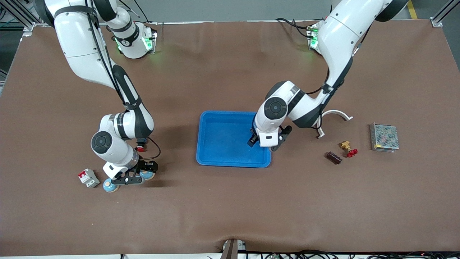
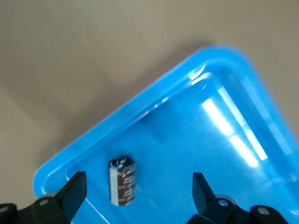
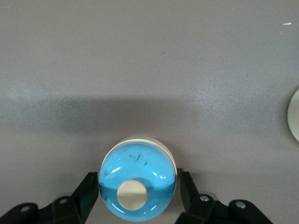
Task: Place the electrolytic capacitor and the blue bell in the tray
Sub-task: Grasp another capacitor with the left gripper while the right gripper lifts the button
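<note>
Left gripper fingers spread wide over tray; electrolytic capacitor lies inside near a corner, ungripped.

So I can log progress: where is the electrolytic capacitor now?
The electrolytic capacitor lies inside the blue tray, near the rim toward the left arm's end, under the open left end effector.

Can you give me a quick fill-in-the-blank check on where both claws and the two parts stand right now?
1. The electrolytic capacitor lies inside the ____, under the open left claw.
2. The right claw has its fingers on either side of the blue ____, which sits on the table.
3. A second bell sits on the table beside the red and grey ____.

Missing words: tray; bell; breaker
</note>
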You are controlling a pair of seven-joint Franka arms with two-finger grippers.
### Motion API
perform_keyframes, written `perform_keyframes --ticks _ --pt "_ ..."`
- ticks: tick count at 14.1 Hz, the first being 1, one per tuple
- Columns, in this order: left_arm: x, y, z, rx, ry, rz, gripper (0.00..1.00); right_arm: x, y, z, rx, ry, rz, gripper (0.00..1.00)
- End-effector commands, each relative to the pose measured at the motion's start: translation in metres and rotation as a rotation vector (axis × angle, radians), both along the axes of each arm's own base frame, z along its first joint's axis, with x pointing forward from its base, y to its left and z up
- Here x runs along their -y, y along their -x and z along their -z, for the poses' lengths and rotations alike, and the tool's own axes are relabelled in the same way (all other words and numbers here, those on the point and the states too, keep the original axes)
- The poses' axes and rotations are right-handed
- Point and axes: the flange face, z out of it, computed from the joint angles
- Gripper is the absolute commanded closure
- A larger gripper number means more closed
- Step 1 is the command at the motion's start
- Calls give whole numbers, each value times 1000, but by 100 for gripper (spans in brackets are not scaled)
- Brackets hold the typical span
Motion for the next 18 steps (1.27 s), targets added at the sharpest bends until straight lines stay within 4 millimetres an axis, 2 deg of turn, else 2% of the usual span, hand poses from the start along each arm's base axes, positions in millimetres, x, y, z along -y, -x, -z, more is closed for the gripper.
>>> perform_keyframes --ticks 1,3,6,8,11,15,16,18 --pt "-31 -27 -36 23 -31 23 0 -3 -6 3 9 -5 6 38" --pt "-58 -43 -53 39 -33 18 0 -4 -6 2 9 -5 6 56" --pt "-102 -63 -66 57 -32 44 0 -4 -9 -2 16 -7 5 62" --pt "-140 -77 -66 41 -41 78 0 -6 -14 -11 25 -11 3 63" --pt "-199 -92 -57 19 -51 85 0 -8 -15 -17 8 -12 0 63" --pt "-266 -102 -37 -11 -59 49 0 -21 -21 -42 -75 -27 33 62" --pt "-280 -103 -26 -17 -79 53 0 -32 -21 -48 -88 -27 53 62" --pt "-290 -103 -8 -16 -81 48 7 -49 -21 -72 -96 -36 87 62"
